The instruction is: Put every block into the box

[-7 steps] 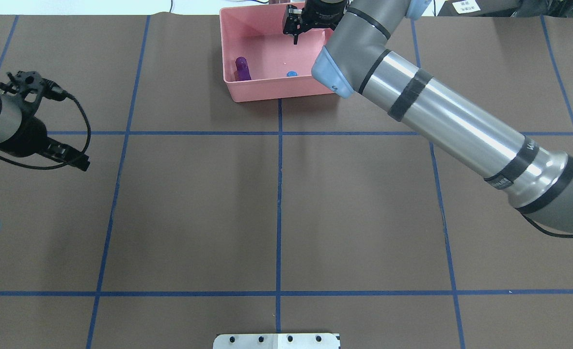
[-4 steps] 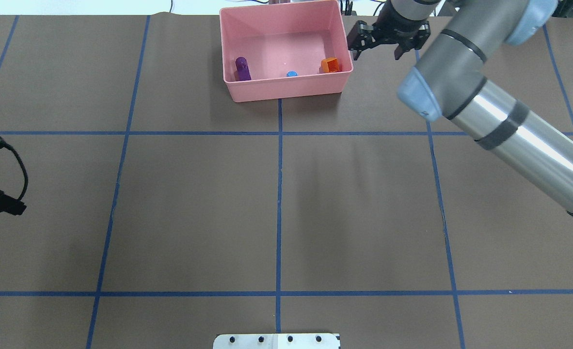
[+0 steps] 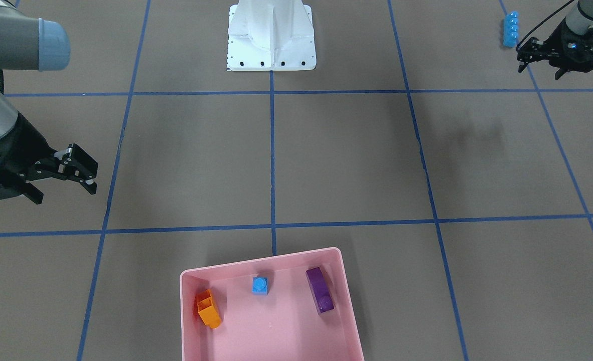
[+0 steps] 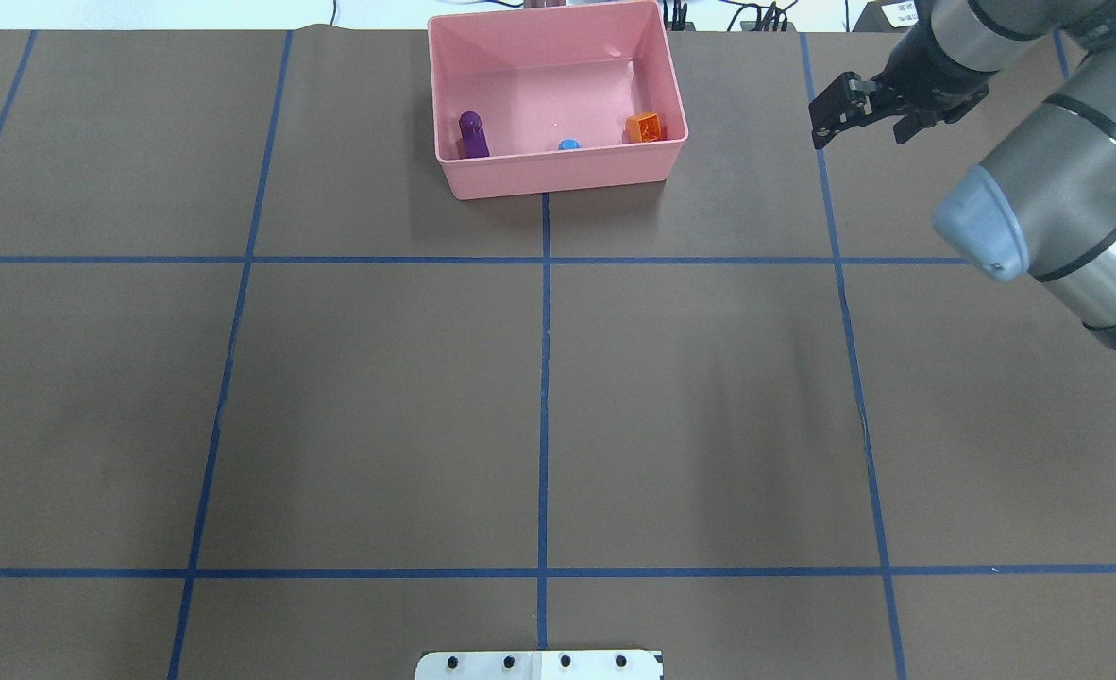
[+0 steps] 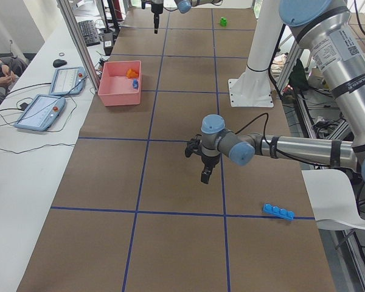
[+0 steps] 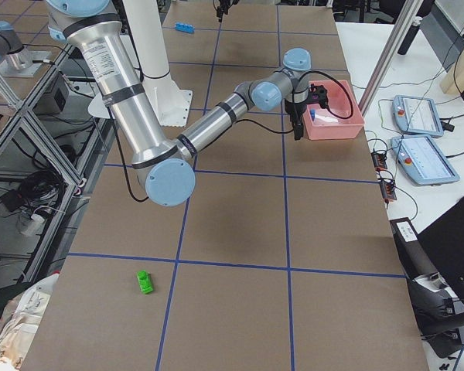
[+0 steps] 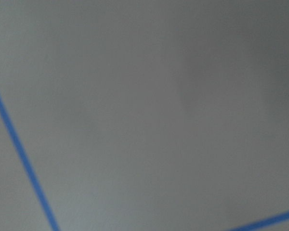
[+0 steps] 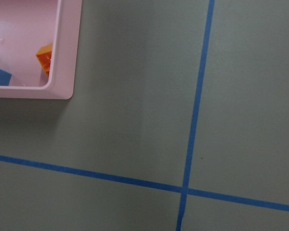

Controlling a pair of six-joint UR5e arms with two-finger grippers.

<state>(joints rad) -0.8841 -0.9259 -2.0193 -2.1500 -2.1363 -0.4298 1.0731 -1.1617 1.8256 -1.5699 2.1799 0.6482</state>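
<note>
While the orange brick (image 3: 208,309), the small blue brick (image 3: 260,285) and the purple brick (image 3: 320,297) are lying inside the box (image 4: 558,175), the right gripper (image 4: 860,123) is hovering near the box, jaws spread and empty. The left gripper (image 3: 540,70) is hanging far from the box, jaws apart, near the long blue brick (image 3: 510,29). The green brick (image 6: 145,282) is also sitting well apart from the box.

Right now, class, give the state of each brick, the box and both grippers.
Pink box: holds three bricks.
Orange brick: in box, tipped over.
Small blue brick: in box, stud up.
Purple brick: in box.
Long blue brick: on table, outside box.
Green brick: on table, outside box.
Left gripper: open, empty.
Right gripper: open, empty.
</note>
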